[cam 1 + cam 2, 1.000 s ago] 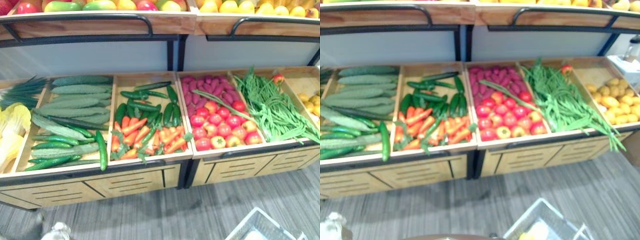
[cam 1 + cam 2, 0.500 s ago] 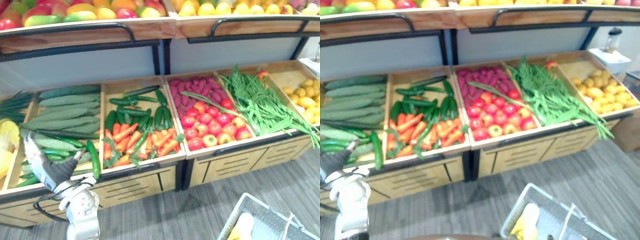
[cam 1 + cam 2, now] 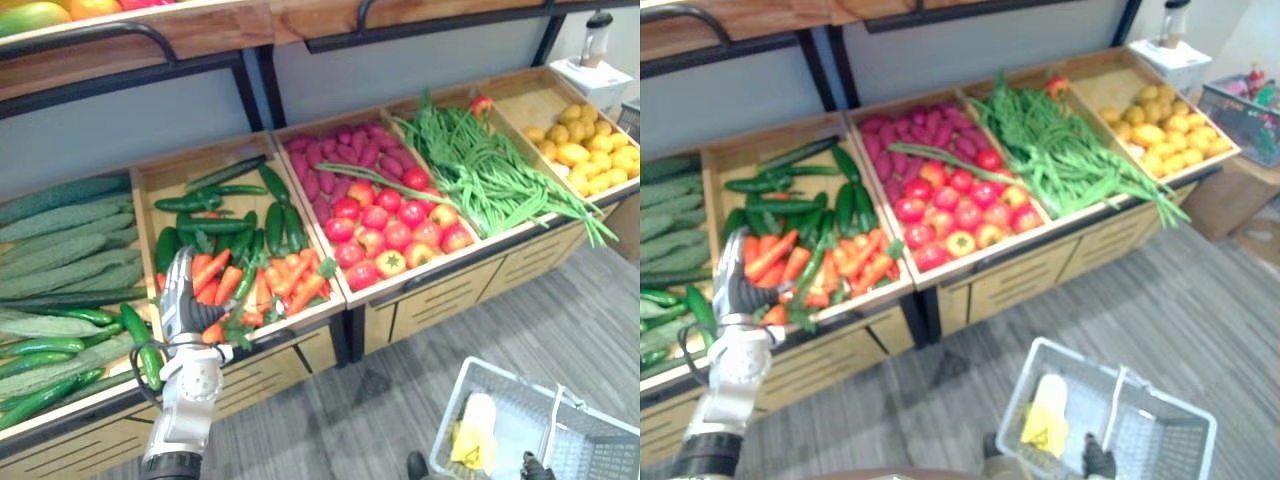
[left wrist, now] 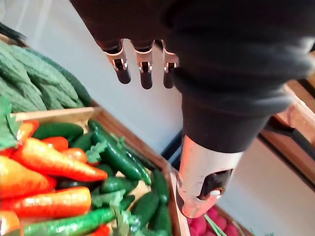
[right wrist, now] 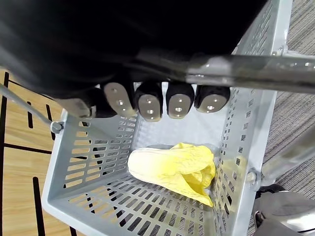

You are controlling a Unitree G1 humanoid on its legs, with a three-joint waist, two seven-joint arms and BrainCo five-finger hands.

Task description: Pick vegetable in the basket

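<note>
Our left hand (image 3: 181,297), fingers released, hovers at the carrots' (image 3: 275,285) near edge; fingers of our right hand (image 5: 149,101) grasp the basket handle (image 5: 256,69).

Silver-grey arm (image 3: 183,405), dark ribbed left hand (image 3: 181,300)

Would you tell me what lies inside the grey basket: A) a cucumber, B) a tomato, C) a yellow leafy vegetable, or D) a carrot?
C: a yellow leafy vegetable lies on the bottom of the basket, whose handle the right robot hand grips.
</note>
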